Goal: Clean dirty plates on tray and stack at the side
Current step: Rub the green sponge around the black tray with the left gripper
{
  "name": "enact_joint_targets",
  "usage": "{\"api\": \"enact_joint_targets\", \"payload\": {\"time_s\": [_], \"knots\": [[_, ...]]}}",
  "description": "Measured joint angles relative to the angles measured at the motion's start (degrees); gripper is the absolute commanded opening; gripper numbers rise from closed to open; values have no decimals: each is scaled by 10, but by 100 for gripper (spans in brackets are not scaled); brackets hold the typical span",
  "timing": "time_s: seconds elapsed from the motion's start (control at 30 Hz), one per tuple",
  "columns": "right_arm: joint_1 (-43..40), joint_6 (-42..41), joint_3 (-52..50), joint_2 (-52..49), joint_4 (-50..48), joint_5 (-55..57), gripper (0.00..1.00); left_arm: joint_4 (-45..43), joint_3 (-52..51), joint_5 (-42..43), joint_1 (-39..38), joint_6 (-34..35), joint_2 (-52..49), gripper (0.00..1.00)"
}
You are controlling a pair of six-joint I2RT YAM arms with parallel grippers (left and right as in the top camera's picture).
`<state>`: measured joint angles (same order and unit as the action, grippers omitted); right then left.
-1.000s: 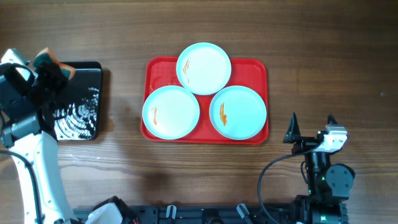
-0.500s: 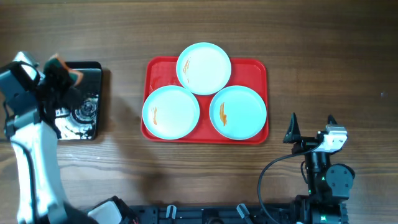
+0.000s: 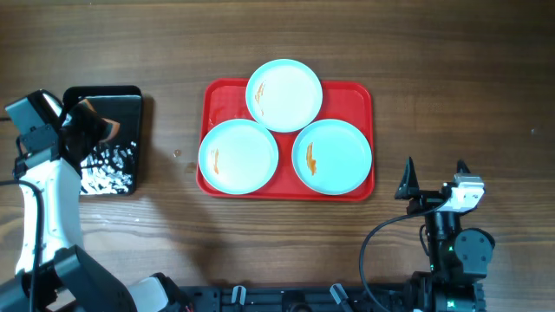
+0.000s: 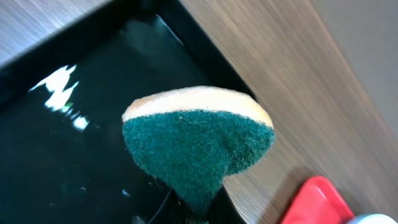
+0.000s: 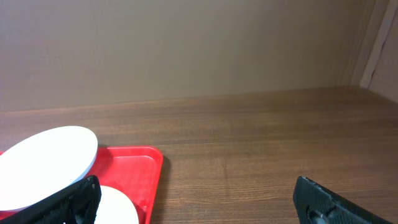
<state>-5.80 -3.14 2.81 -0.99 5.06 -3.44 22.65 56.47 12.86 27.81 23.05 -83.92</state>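
Three pale mint plates lie on the red tray (image 3: 224,97): one at the back (image 3: 284,94), one front left (image 3: 238,156) and one front right (image 3: 332,156), each with orange smears. My left gripper (image 3: 89,121) hangs over the black tray (image 3: 123,100) left of them, shut on a sponge (image 3: 106,127). The left wrist view shows that sponge (image 4: 199,140) with its green scrub face toward the camera and a tan layer behind; the gripper (image 4: 198,216) is barely visible beneath it. My right gripper (image 3: 434,173) stands open and empty, just right of the red tray's near right corner.
The glossy black tray (image 4: 56,162) holds water with white glints on it. In the right wrist view a plate (image 5: 46,163) and the red tray's rim (image 5: 152,171) lie ahead to the left, between the open fingers (image 5: 68,202). Bare wood surrounds both trays.
My left gripper has lowered the sponge over the black tray. The glints on the black tray have shifted. The right arm is still.
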Motion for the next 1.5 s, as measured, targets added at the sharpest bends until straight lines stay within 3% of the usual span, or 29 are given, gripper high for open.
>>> {"api": "enact_joint_targets", "payload": {"time_s": [0.2, 0.33, 0.47, 0.63, 0.97, 1.17, 1.3, 1.5], "knots": [[0, 0, 0, 0, 0, 0, 100, -36, 1, 63, 0, 0, 94, 4], [0, 0, 0, 0, 0, 0, 100, -20, 7, 22, -1, 0, 143, 4], [0, 0, 0, 0, 0, 0, 100, -12, -2, -33, -1, 1, 105, 4], [0, 0, 0, 0, 0, 0, 100, 2, -28, -14, 0, 2, 24, 4], [0, 0, 0, 0, 0, 0, 100, -29, -23, -9, -5, 1, 153, 4], [0, 0, 0, 0, 0, 0, 100, 33, -8, -82, -16, 1, 90, 4], [0, 0, 0, 0, 0, 0, 100, 52, -17, -48, -16, 1, 20, 4], [0, 0, 0, 0, 0, 0, 100, 15, -15, 59, -16, 7, 73, 4]]}}
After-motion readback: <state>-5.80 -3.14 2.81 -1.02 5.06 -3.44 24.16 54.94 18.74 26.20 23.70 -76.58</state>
